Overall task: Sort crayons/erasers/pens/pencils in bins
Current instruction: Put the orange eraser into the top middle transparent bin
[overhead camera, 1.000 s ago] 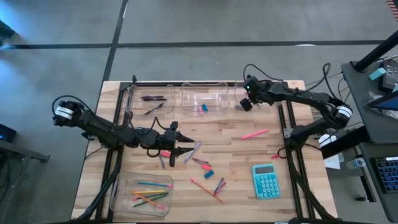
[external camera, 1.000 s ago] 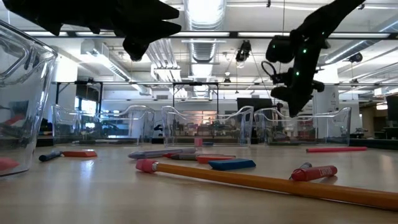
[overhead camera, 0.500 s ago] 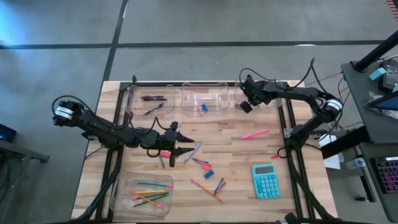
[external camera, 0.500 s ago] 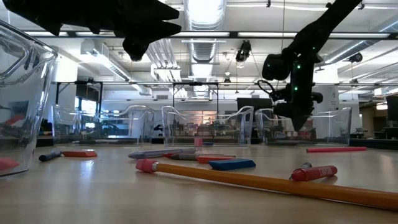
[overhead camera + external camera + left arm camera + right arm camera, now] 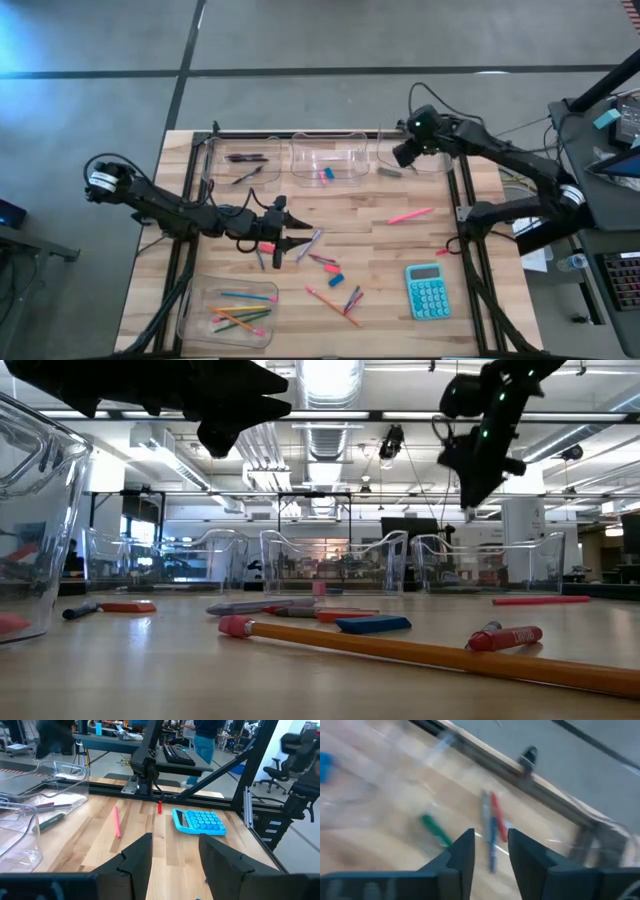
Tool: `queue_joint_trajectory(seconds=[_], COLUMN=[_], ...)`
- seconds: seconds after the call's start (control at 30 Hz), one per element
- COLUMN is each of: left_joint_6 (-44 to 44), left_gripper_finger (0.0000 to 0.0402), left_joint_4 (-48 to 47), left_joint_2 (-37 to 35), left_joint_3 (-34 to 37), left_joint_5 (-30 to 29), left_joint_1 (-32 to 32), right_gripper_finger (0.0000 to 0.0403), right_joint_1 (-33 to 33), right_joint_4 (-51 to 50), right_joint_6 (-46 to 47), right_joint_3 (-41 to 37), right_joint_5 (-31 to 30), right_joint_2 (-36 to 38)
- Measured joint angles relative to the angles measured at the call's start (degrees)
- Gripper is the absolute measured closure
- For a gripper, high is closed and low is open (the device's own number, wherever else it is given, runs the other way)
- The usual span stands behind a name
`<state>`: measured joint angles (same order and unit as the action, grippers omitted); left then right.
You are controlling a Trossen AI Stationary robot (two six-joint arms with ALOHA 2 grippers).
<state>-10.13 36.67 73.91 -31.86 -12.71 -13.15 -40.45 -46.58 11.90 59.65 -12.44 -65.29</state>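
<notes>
While hovering, right hand [image 5: 398, 157] clears bin's rim [image 5: 418, 169].

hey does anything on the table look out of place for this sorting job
Yes: the teal calculator lies on the table's right side among loose pencils and crayons. It is not a crayon, eraser, pen or pencil, so it matches none of the bins.

Teal calculator [image 5: 426, 291] flat on wooden tabletop [image 5: 400, 245], near right edge toward front right corner, keys up. Black metal frame rail [image 5: 300, 132] along tabletop back edge. Side desk [image 5: 605, 120] beyond right edge, clutter on top, details unclear. In left wrist view: black keyboard [image 5: 177, 755] on desk, black office chair [image 5: 280, 767], person in jeans [image 5: 202, 737] standing behind.
</notes>
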Motion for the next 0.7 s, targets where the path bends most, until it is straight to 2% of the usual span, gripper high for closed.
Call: queue_joint_trajectory(seconds=[0.23,0.47,0.57,0.7], left_joint_6=[-0.03,-2.02,-3.1,-5.95], left_gripper_finger=[0.0255,0.0255,0.0255,0.0256], left_joint_4=[0.02,-0.3,-7.04,-24.42], left_joint_2=[0.0,-0.02,-0.61,-1.37], left_joint_3=[0.0,-0.02,-1.48,-6.52], left_joint_5=[0.0,0.0,0.0,-0.05], left_joint_1=[0.0,0.02,0.13,0.15], right_gripper_finger=[0.0262,0.0261,0.0261,0.0261], right_joint_1=[5.42,15.26,21.24,31.29], right_joint_4=[1.32,2.37,6.8,19.36], right_joint_6=[5.12,9.61,9.64,9.58], right_joint_3=[-1.3,-5.59,-7.14,-10.16], right_joint_5=[9.85,11.16,11.26,11.42], right_joint_2=[8.9,11.81,11.83,11.9])
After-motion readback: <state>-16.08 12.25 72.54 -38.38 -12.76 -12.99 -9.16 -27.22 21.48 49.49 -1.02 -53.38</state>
